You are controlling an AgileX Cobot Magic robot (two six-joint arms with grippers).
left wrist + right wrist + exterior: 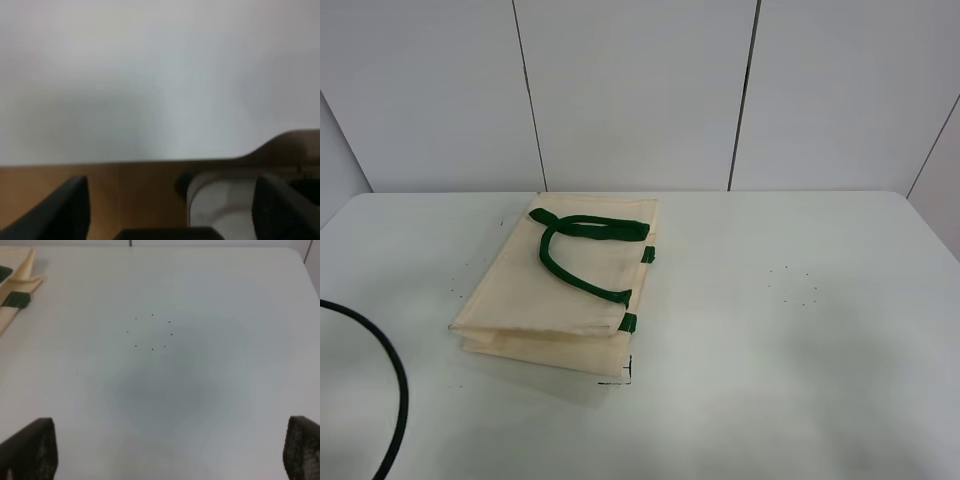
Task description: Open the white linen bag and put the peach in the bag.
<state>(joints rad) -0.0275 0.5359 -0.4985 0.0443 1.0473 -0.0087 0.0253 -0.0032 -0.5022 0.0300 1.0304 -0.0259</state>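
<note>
The white linen bag (565,285) lies flat on the white table, left of centre, with its dark green handles (582,250) folded on top and green tabs at its right edge. A corner of it shows in the right wrist view (17,287). The peach is not in view. Neither gripper shows in the exterior view. My left gripper (170,210) is open and empty, by the table's edge. My right gripper (172,452) is open and empty, over bare table to the right of the bag.
A black cable (380,380) curves across the table's front left corner. A ring of small black dots (151,331) marks the table right of the bag. The left wrist view shows the table edge, a brown floor (135,195) and a pale object (220,205).
</note>
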